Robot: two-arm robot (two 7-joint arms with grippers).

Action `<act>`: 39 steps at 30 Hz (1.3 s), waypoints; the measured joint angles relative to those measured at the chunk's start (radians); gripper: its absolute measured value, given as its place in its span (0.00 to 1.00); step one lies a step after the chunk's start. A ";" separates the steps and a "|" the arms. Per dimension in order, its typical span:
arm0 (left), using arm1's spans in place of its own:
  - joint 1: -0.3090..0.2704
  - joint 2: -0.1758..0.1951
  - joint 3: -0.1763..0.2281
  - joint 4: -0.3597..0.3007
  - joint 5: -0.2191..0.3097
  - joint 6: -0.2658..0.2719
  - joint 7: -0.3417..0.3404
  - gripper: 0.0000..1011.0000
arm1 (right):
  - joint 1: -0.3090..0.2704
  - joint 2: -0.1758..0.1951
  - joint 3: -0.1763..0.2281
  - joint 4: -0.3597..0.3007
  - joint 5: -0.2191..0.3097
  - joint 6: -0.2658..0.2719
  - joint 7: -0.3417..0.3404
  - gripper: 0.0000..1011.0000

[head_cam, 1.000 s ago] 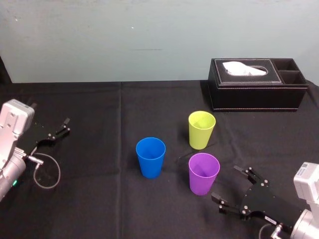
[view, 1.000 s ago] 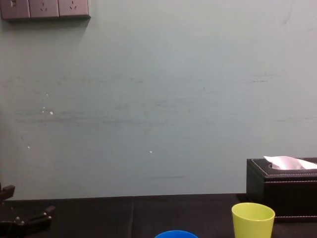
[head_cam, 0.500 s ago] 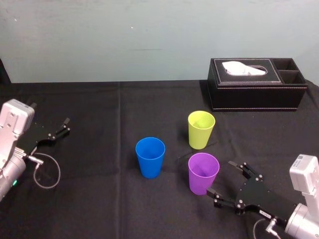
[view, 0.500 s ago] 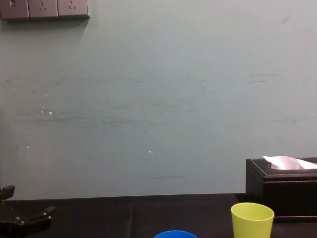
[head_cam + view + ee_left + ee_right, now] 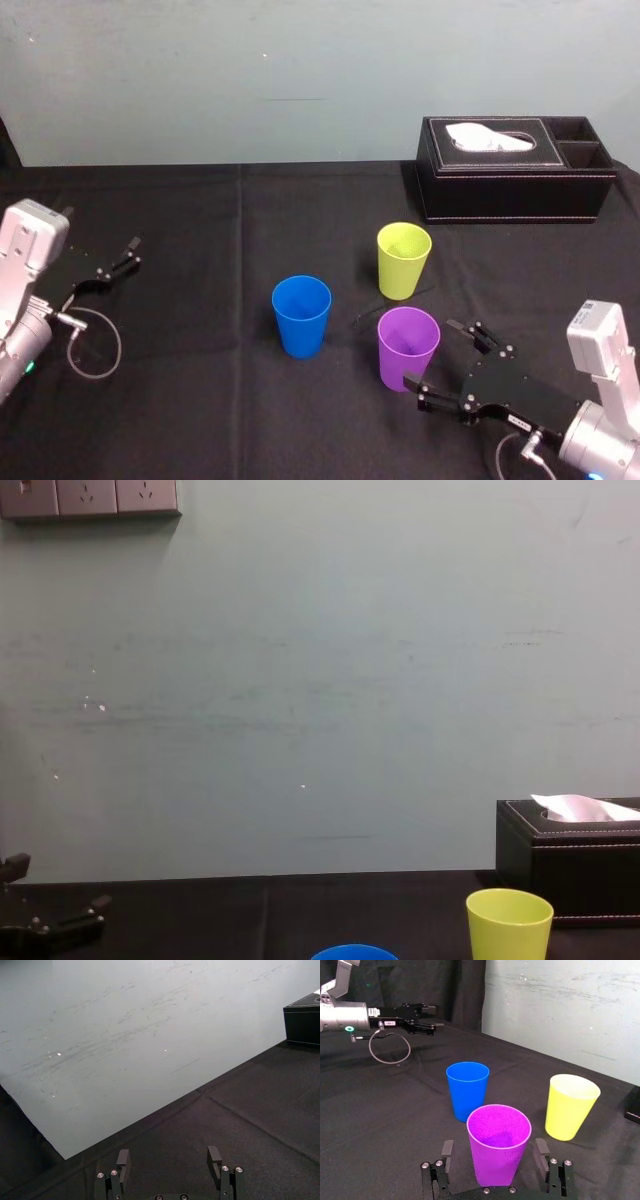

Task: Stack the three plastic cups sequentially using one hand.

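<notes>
Three plastic cups stand upright on the black cloth: a blue cup (image 5: pixel 301 315) to the left, a yellow-green cup (image 5: pixel 404 260) farther back, and a purple cup (image 5: pixel 408 348) nearest me. My right gripper (image 5: pixel 432 355), the hand with the white label, is open and low at the purple cup's right side. In the right wrist view the purple cup (image 5: pixel 498 1142) sits just ahead between the spread fingers of the right gripper (image 5: pixel 493 1150), untouched, with the blue cup (image 5: pixel 467 1089) and yellow-green cup (image 5: pixel 568 1106) behind it. My left gripper (image 5: pixel 128 253) rests open at the far left.
A black tissue box (image 5: pixel 515 170) stands at the back right, behind the yellow-green cup. A grey cable loop (image 5: pixel 95 345) lies by the left arm. Bare cloth stretches between the blue cup and the left gripper (image 5: pixel 422 1017).
My right gripper has moved slightly forward and left above the cloth, its open fingers nearing the purple cup. The cups and the left arm have stayed put.
</notes>
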 joint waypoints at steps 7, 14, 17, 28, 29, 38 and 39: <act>0.000 0.000 0.000 0.000 0.000 0.000 0.000 1.00 | 0.018 -0.008 -0.014 0.013 -0.001 0.009 0.002 0.99; 0.000 0.000 0.000 0.000 0.000 0.000 0.000 1.00 | 0.033 -0.015 -0.023 0.027 -0.006 0.015 0.001 0.99; 0.000 0.000 0.000 0.000 0.000 0.000 0.000 1.00 | 0.041 -0.018 -0.028 0.033 -0.009 0.019 0.001 0.99; 0.000 0.000 0.000 0.000 0.000 0.000 0.000 1.00 | 0.075 -0.034 -0.050 0.060 -0.024 0.030 -0.004 0.99; 0.000 0.000 0.000 0.000 0.000 0.000 0.000 1.00 | 0.081 -0.037 -0.052 0.064 -0.025 0.032 -0.004 0.99; 0.000 0.000 0.000 0.000 0.000 0.000 0.000 1.00 | 0.102 -0.045 -0.063 0.081 -0.030 0.046 -0.006 0.99; 0.000 0.000 0.000 0.000 0.000 0.000 0.000 1.00 | 0.102 -0.045 -0.062 0.081 -0.030 0.046 -0.006 0.99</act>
